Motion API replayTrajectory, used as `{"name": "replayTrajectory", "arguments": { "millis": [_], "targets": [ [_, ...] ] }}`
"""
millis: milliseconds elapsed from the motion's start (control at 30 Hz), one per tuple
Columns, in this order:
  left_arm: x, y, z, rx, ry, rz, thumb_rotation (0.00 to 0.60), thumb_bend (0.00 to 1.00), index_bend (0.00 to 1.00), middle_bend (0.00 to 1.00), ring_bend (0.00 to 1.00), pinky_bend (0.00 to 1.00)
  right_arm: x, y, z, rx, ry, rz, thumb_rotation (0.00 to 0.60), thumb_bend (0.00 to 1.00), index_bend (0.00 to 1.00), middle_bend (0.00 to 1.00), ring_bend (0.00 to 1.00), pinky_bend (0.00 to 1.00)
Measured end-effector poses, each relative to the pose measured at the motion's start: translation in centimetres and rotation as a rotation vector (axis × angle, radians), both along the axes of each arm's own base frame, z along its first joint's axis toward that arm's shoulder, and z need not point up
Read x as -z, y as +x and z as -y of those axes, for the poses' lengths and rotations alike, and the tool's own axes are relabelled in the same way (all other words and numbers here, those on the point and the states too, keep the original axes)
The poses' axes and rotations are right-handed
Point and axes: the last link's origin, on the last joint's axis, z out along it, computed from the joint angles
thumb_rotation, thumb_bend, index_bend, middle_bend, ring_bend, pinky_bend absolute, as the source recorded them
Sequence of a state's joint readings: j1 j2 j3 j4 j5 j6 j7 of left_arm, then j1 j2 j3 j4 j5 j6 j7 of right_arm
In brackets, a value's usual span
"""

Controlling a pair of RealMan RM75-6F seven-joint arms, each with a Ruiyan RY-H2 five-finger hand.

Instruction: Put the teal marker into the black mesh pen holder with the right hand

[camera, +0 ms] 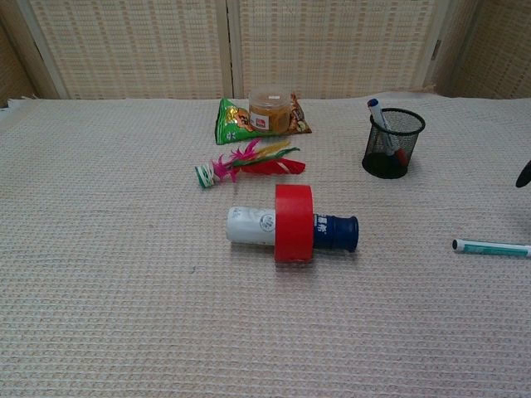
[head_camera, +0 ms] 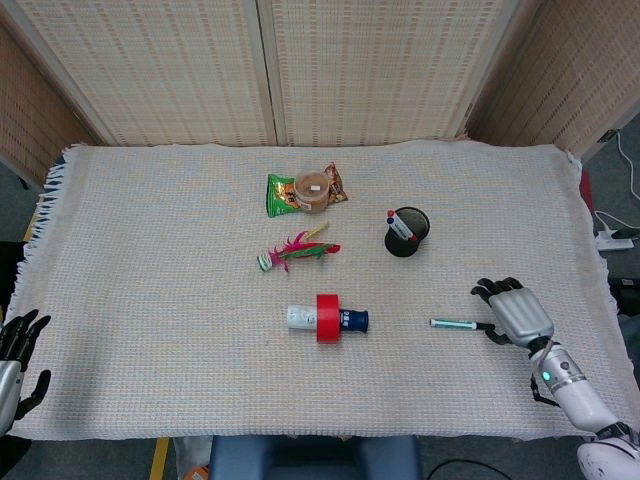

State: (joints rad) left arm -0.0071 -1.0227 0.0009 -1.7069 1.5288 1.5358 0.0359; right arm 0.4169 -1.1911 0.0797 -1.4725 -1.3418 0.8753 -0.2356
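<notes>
Two hands show in the head view. Right hand (head_camera: 515,312) hovers with fingers spread and holding nothing, just right of the teal marker (head_camera: 461,324), its fingers close to the marker's black tip; whether they touch it I cannot tell. Left hand (head_camera: 15,350) sits at the near left edge of the table (head_camera: 150,250), fingers apart, holding nothing. The marker lies flat on the cloth, near and right of the black mesh pen holder (head_camera: 406,232), which stands upright with pens inside. Left of the marker lies a bottle (head_camera: 327,319) ringed by red tape (head_camera: 328,317).
</notes>
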Motion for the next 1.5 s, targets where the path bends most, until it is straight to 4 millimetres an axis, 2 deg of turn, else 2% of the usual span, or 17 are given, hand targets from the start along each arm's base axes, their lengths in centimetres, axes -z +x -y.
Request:
{"name": "replayTrajectory", "arguments": {
  "millis": [133, 433, 900, 1167, 1500],
  "targets": [
    [-0.1, 0.0, 0.0, -0.001, 0.005, 0.004, 0.600, 0.42, 0.10, 0.01, 0.00, 0.19, 1.8, 0.5, 0.7, -0.014, 0.040, -0.037, 0.600, 0.18, 0.27, 0.14, 0.24, 0.21],
    [-0.1, -0.1, 0.0, -0.004, 0.002, 0.007, 0.600, 0.42, 0.11, 0.01, 0.00, 0.19, 4.4, 1.5, 0.3, -0.028, 0.099, -0.034, 0.600, 0.18, 0.29, 0.14, 0.27, 0.24],
    [-0.3, -0.4, -0.1, -0.013, 0.004, 0.014, 0.600, 0.42, 0.12, 0.01, 0.00, 0.19, 5.7, 2.3, 2.2, -0.003, 0.097, -0.037, 0.600, 0.18, 0.37, 0.16, 0.30, 0.27],
    [-0.4, -0.5, -0.1, -0.015, 0.005, 0.019, 0.600, 0.42, 0.13, 0.01, 0.00, 0.19, 6.5, 2.5, 1.7, -0.014, 0.099, -0.043, 0.600, 0.18, 0.38, 0.16, 0.31, 0.28],
    [-0.5, -0.4, -0.1, -0.013, 0.008, 0.021, 0.600, 0.42, 0.13, 0.01, 0.00, 0.19, 6.5, 2.2, 1.7, -0.019, 0.073, -0.060, 0.600, 0.18, 0.46, 0.20, 0.36, 0.33]
  ]
}}
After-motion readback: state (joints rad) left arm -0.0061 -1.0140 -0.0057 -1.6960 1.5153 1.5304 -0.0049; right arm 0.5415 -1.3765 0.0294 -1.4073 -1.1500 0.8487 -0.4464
